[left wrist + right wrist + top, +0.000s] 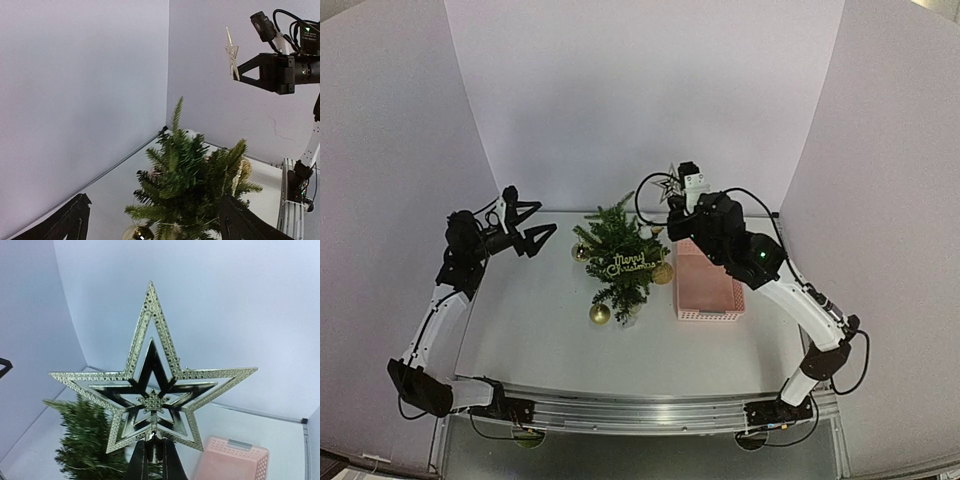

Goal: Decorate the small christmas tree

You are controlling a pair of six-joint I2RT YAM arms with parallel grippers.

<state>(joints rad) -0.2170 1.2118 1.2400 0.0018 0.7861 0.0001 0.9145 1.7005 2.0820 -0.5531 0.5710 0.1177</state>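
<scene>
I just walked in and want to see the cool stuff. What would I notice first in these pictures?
The big glittery star fills the right wrist view, held from below by the right gripper, up above the table. Next comes the small christmas tree mid-table, already wearing gold baubles and a gold Merry Christmas sign, with a pink basket beside it on the right.

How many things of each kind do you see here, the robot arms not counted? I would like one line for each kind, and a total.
small christmas tree: 1
gold star: 1
gold balls: 3 sure; more may hide in the branches
Merry Christmas sign: 1
pink basket: 1
Total: 7
</scene>
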